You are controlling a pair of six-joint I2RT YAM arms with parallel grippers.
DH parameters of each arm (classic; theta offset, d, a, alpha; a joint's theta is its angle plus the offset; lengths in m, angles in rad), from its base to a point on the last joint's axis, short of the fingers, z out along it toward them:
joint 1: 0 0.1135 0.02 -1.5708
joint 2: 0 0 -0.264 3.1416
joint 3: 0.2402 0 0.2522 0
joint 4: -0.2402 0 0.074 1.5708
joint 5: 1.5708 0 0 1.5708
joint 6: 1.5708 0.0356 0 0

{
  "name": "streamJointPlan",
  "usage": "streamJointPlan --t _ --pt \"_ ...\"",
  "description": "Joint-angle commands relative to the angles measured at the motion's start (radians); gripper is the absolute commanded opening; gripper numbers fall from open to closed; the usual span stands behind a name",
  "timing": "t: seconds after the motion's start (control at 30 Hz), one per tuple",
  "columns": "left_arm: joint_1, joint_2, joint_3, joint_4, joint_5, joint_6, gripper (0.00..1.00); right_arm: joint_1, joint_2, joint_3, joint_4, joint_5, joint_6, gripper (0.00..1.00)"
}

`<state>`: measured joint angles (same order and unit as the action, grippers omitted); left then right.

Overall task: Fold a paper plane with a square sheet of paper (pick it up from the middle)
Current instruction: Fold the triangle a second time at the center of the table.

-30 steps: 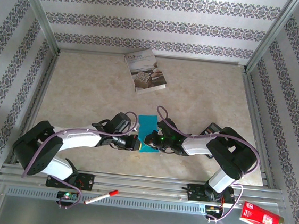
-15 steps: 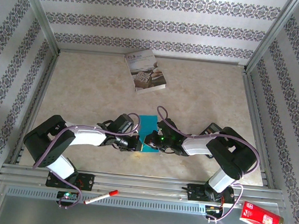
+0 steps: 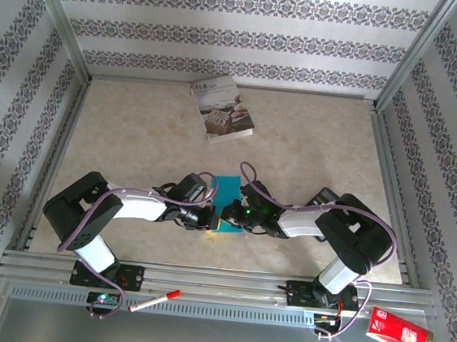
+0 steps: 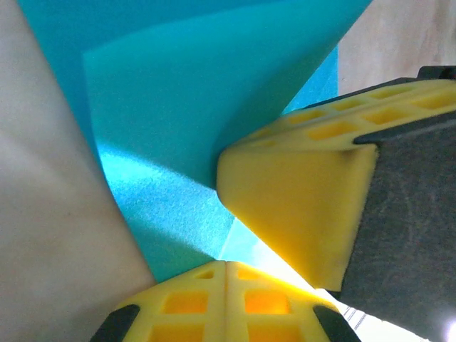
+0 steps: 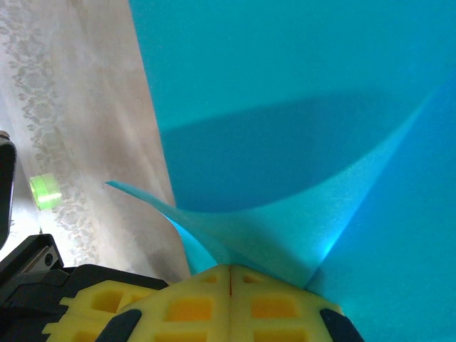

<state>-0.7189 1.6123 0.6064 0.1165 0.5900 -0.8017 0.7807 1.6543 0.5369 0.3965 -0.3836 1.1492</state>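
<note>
The square sheet of paper point(image 3: 227, 195) is teal-blue and lies on the table between the two arms, partly folded, with one flap curling up off it point(image 5: 235, 221). My left gripper point(image 3: 209, 219) is shut, its tips point(image 4: 226, 265) resting at the sheet's edge point(image 4: 178, 121). From the other side, my right gripper point(image 3: 228, 215) is also shut, its tips point(image 5: 229, 269) set against the base of the raised flap. One of the right fingers point(image 4: 299, 206) presses on the paper in the left wrist view. No paper is seen between either pair of jaws. The paper is not yet a plane.
A grey-white printed book point(image 3: 222, 108) lies at the back of the table. A red marker point(image 3: 154, 300) and a red packet point(image 3: 401, 336) sit on the metal rail in front of the arm bases. Patterned walls and frame posts enclose the table.
The left arm's shoulder and elbow have swung right and its gripper has edged closer to the sheet. The right arm and the paper have stayed put.
</note>
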Motion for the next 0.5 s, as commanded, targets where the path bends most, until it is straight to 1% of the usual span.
streamJointPlan --t 0.0,0.07,0.27,0.47 --pt "-0.004 0.012 -0.007 -0.019 -0.026 0.001 0.00 -0.006 0.035 -0.037 -0.079 0.031 -0.002 0.00" --pt "0.001 0.014 -0.016 -0.025 -0.023 -0.013 0.00 -0.005 0.033 -0.038 -0.081 0.031 -0.002 0.00" --pt "0.000 0.003 -0.004 -0.174 -0.085 0.030 0.00 -0.006 0.032 -0.030 -0.079 0.024 -0.005 0.01" --pt "0.001 0.042 -0.032 -0.178 -0.088 0.039 0.00 -0.007 0.026 0.009 -0.086 0.011 -0.010 0.05"
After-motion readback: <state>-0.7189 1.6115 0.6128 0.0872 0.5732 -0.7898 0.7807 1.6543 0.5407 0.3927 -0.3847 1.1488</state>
